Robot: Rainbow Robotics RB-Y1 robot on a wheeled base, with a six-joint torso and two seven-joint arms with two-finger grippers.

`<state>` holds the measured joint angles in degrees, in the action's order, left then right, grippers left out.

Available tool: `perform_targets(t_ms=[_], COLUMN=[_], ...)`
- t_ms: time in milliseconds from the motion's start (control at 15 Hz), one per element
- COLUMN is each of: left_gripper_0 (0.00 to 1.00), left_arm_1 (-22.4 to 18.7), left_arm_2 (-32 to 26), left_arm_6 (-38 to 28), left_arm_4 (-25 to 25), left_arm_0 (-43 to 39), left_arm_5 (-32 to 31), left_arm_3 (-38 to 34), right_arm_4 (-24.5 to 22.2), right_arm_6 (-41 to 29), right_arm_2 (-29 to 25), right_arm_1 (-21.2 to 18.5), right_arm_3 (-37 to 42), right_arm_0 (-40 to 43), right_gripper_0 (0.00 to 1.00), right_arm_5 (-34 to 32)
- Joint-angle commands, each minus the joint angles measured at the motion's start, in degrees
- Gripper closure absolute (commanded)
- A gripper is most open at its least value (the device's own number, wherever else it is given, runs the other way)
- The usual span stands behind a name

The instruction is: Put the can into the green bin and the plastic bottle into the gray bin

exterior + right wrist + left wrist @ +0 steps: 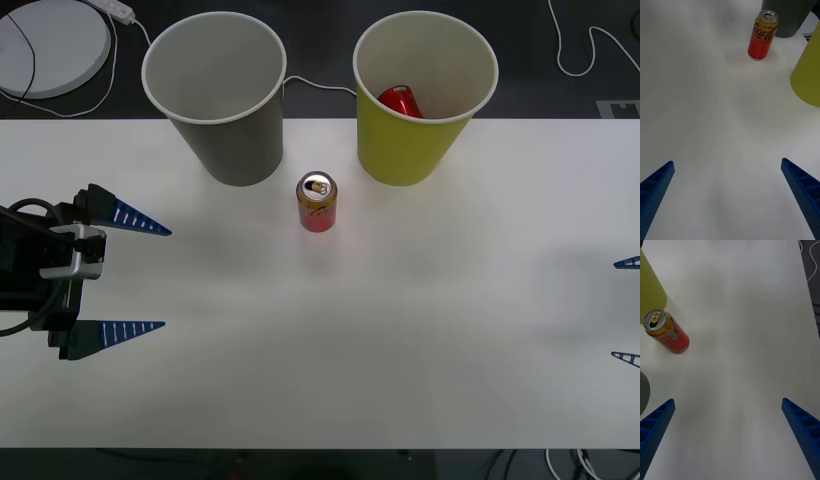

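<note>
While both arms wait at the table's sides, nothing is in either grip. The left gripper (150,280) sits at the left edge with its blue fingers spread wide and empty, pointing in across the white table (400,350). The right gripper (628,310) is at the right edge, likewise wide open and empty; in the front view just its fingertips reach into the frame.

Out from them, the can (317,202) stands upright toward the far middle of the table, well apart from both grippers. Its top is silver and its lower body red. It stands just in front of the gap between the two bins, closer to them than to either arm, touching neither as far as I can judge. The gray bin (214,100) is far left of it and looks empty. The green bin (426,100) is far right, and a glossy red can (401,101) already lies inside.

By my reading the task is hardly begun: the can is not yet in the green bin, and neither arm is reaching for it. No bottle can be found on the table, so the gray-bin half cannot be judged. The red can is partly hidden by the green bin's wall, and the gray bin's floor is dim.
</note>
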<state>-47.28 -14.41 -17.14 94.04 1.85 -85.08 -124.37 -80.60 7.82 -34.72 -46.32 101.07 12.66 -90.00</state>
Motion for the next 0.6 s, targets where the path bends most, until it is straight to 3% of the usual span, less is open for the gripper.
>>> perform_targets(t_ms=[67, 600], left_gripper_0=[0.00, 0.00], left_arm_1=[0.00, 0.00], left_arm_2=[0.00, 0.00], left_arm_6=[0.00, 0.00], left_arm_4=[0.00, 0.00], left_arm_0=[0.00, 0.00], left_arm_5=[0.00, 0.00], left_arm_3=[0.00, 0.00], right_arm_4=[0.00, 1.76], right_arm_6=[0.00, 0.44], right_arm_2=[0.00, 1.49], right_arm_1=[0.00, -0.62], right_arm_3=[0.00, 0.26], right_arm_0=[0.00, 0.88], right_gripper_0=[0.00, 0.00], right_arm_5=[0.00, 0.00])
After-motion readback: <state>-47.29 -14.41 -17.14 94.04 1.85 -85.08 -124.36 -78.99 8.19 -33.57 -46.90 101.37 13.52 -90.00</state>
